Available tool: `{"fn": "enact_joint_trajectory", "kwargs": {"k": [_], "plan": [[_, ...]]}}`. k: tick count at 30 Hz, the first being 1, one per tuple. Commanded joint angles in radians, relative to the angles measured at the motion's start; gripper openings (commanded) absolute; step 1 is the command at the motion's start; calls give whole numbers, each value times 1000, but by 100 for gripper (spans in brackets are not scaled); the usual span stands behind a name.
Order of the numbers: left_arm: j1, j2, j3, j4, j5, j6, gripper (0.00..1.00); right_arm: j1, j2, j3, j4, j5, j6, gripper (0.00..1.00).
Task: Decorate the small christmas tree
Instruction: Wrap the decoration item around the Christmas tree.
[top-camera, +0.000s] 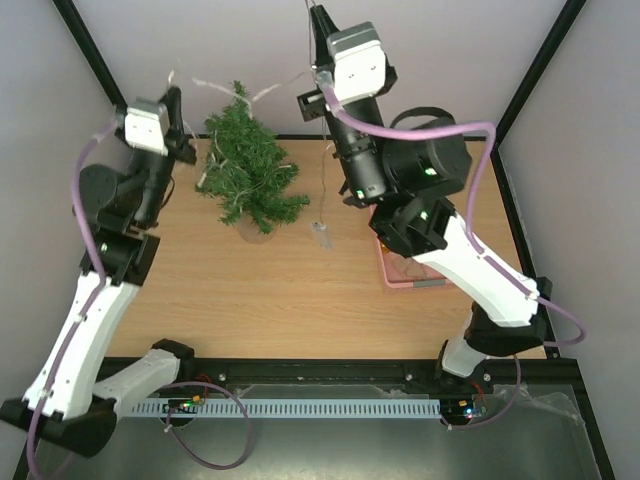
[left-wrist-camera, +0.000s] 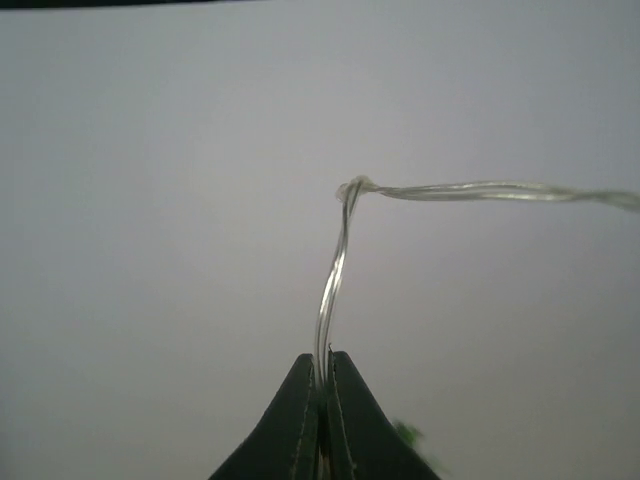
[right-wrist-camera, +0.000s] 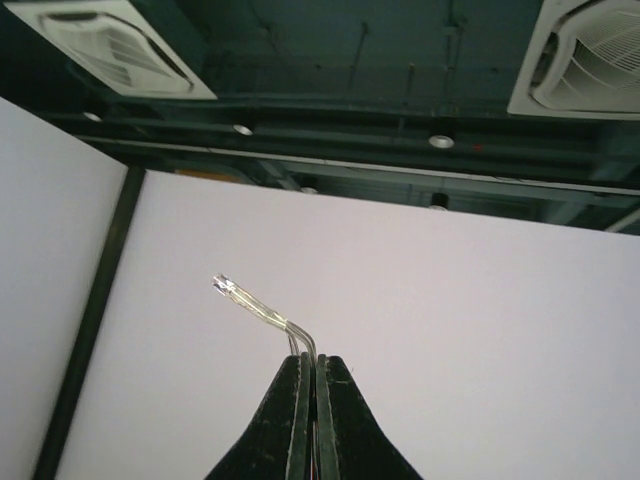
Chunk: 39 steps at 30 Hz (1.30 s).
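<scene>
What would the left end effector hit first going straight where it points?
Probably the pale wall; beyond the clear wire the left end effector pinches, nothing else shows, though depth is unclear.
</scene>
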Motion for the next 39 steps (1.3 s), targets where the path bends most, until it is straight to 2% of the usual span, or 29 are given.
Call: {"fn": "enact_joint_trajectory", "kwargs": {"k": [1,4,8,15,23,25,27,30,32,35,39], "plan": [[10,130,129,163,-210,86,3,-62,50,63,60,46,3,2],[37,222,191,240,-252,115,2,-109,66,76,62,42,35,2],[103,311,256,243,-249,79,2,-153,69,69,41,27,73,2],[194,272,261,211,-235,-13,2,-187,46,27,6,-19,122,2],[195,43,216,-98,51,-56,3,-187,-123,-156,23,-158,249,2],[195,-41,152,-157,169,-136,3,-187,-182,-220,22,-200,280,2],[195,-136,47,-144,309,-220,3,-187,-243,-293,20,-249,300,2],[194,-200,-49,-160,375,-294,3,-186,-311,-375,15,-295,329,2],[194,-215,-45,-223,321,-269,2,-187,-333,-391,-2,-303,347,2],[194,-227,-28,-259,102,-202,3,-186,-347,-407,-18,-300,348,2],[195,-180,43,-226,-140,-70,3,-186,-317,-372,-12,-306,339,2]]}}
